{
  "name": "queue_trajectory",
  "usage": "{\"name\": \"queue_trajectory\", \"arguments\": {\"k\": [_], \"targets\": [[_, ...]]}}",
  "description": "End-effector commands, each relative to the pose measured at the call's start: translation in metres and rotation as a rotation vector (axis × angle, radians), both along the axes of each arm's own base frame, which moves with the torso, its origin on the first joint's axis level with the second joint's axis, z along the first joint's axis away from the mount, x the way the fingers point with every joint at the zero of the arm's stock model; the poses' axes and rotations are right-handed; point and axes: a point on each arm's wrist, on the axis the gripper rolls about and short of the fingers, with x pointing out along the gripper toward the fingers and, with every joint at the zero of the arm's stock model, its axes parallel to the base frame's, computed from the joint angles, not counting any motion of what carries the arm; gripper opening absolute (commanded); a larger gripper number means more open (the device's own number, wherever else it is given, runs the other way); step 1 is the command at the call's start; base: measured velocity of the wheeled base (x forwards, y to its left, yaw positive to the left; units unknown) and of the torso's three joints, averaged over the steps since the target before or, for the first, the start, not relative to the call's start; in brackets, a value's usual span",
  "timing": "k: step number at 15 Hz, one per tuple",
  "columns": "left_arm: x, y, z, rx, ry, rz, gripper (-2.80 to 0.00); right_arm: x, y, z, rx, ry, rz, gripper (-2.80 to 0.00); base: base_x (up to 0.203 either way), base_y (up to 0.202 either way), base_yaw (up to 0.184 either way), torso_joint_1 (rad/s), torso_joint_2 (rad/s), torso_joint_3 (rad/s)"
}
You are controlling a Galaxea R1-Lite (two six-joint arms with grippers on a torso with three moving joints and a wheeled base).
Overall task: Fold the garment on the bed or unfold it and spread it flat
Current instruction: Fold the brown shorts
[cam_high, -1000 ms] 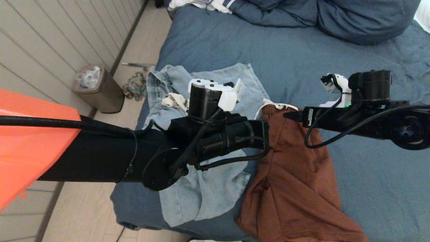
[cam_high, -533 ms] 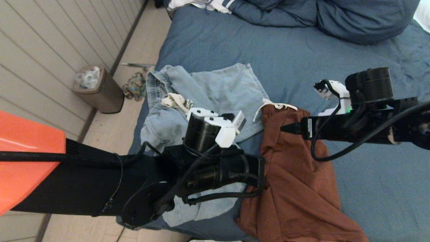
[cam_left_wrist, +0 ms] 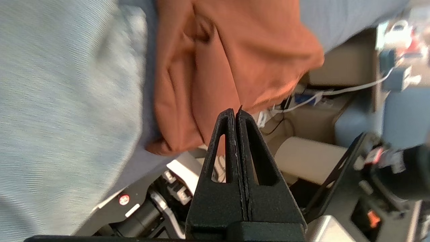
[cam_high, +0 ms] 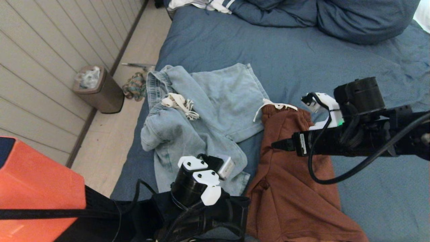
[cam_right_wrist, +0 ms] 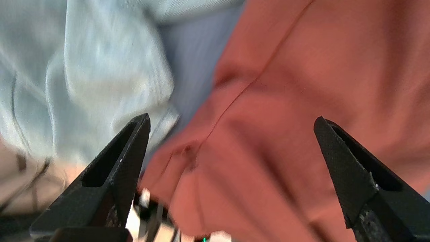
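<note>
wall panels run down the left edge, with a small bin on the floor beside the bed. my left claw is low at the near edge of the bed, by the hem of the denim shorts; its fingers are pressed flat together with nothing between them, tips out past the mattress edge. the denim shorts lie rumpled on the blue cover, waistband toward the bin side, a white drawstring knotted on top. just to their right, and touching them at one corner, the rust shorts lie on the same cover, waistband toward the pillows, a white cord showing at the top, the lower part hanging toward the near edge. my right claw hangs over the rust shorts, fingers spread wide and gripping nothing, the rust cloth filling the gap between them in the wrist view and denim just past one tip. my right arm crosses the cover from the right. a bunched blue duvet sits at the far end of the bed.
</note>
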Motion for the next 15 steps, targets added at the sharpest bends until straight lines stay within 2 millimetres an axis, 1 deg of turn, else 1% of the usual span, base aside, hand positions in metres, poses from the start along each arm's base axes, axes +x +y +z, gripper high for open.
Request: {"name": "queue_trajectory", "arguments": {"k": [1,2,3,7,8,10,12,15], "targets": [[-0.001,-0.013,-0.029,0.051,0.013,-0.018,-2.8,0.008,-0.012,0.023,0.026,-0.076,-0.047,0.0,0.0,0.0,0.0,0.0,0.0,0.0],[0.001,-0.019,-0.039,0.061,0.003,-0.015,-2.8,0.011,-0.016,0.033,0.035,-0.11,-0.066,0.0,0.0,0.0,0.0,0.0,0.0,0.0],[0.002,-0.024,-0.043,0.051,-0.025,0.004,-2.8,0.012,-0.02,0.041,0.042,-0.137,-0.078,0.0,0.0,0.0,0.0,0.0,0.0,0.0],[-0.01,-0.03,-0.061,0.093,-0.018,-0.018,-2.8,0.02,-0.034,0.053,0.06,-0.177,-0.116,0.0,0.0,0.0,0.0,0.0,0.0,0.0],[-0.01,-0.031,-0.065,0.106,-0.015,-0.014,0.0,0.022,-0.038,0.054,0.074,-0.18,-0.11,0.0,0.0,0.0,0.0,0.0,0.0,0.0],[-0.009,-0.031,-0.077,0.142,-0.011,-0.012,0.0,0.022,-0.047,0.057,0.103,-0.182,-0.087,0.0,0.0,0.0,0.0,0.0,0.0,0.0],[-0.008,-0.032,-0.089,0.183,-0.028,-0.023,0.0,0.022,-0.051,0.058,0.106,-0.188,-0.089,0.0,0.0,0.0,0.0,0.0,0.0,0.0],[-0.001,-0.045,-0.098,0.19,-0.04,-0.006,0.0,0.021,-0.052,0.059,0.112,-0.189,-0.085,0.0,0.0,0.0,0.0,0.0,0.0,0.0]]}}
